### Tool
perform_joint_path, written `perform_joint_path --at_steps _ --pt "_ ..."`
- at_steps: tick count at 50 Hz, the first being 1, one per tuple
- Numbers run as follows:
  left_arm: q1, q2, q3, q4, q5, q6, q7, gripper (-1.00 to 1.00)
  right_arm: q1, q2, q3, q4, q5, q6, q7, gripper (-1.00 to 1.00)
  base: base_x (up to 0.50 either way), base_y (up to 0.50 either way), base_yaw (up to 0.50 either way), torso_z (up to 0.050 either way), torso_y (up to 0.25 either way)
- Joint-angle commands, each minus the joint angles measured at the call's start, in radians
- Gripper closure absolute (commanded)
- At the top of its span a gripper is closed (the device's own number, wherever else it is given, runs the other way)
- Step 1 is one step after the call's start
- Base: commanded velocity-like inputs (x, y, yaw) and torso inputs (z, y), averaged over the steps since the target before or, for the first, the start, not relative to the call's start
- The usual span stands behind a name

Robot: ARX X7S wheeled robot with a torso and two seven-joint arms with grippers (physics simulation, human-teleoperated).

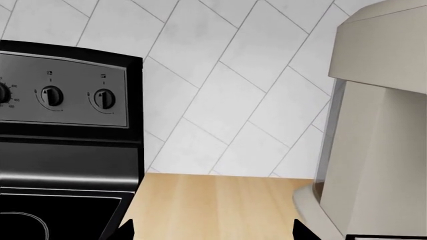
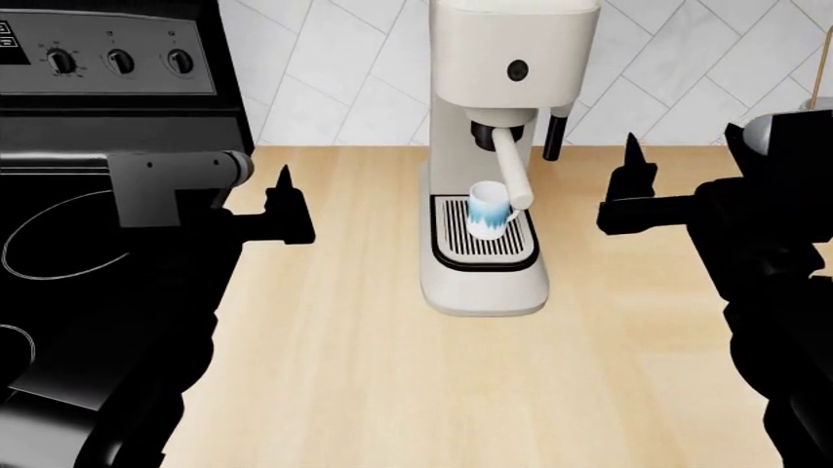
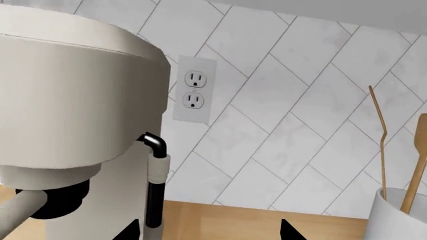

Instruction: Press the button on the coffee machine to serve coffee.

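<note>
Grippers flanking coffee machine.

We see two matte black arms of blocky, angular segments. The left arm carries a grey boxy housing with a short grey cylinder near its wrist, ahead of a black gripper with thin pointed fingertips. The right arm shows a rounded grey cap and a matching black pointed gripper. No cables, screws or markings are discernible.
</note>
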Motion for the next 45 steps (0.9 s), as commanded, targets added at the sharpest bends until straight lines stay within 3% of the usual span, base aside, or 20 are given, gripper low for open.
perform_joint_path --at_steps 1,7,12,24,28,45 --pt "0.007 -0.005 0.008 -0.005 -0.003 0.006 -0.001 -1.00 0.171 -0.058 0.072 -0.126 0.123 0.284 0.042 -1.00 0.00 0.00 0.00 0.000 0.000" --pt "0.011 -0.006 0.014 -0.012 -0.003 0.012 -0.001 -1.00 0.251 -0.094 0.093 -0.154 0.255 0.428 0.113 -1.00 0.00 0.00 0.00 0.000 0.000" --pt "0.011 -0.009 0.015 -0.011 -0.004 0.011 -0.004 -1.00 0.287 -0.057 0.093 -0.116 0.545 0.426 0.298 -1.00 0.00 0.00 0.00 0.000 0.000" --pt "0.018 -0.014 0.019 -0.017 -0.010 0.019 -0.002 -1.00 0.380 -0.019 0.029 -0.021 0.861 0.415 0.531 -1.00 0.00 0.00 0.00 0.000 0.000" --pt "0.018 -0.017 0.018 -0.015 -0.014 0.019 -0.002 -1.00 0.402 0.007 -0.064 -0.014 0.843 0.391 0.492 -1.00 0.00 0.00 0.00 0.000 0.000" --pt "0.031 -0.015 0.038 -0.028 -0.009 0.040 -0.008 -1.00 0.488 -0.011 -0.146 0.106 0.889 0.351 0.507 -1.00 0.00 0.00 0.00 0.000 0.000"
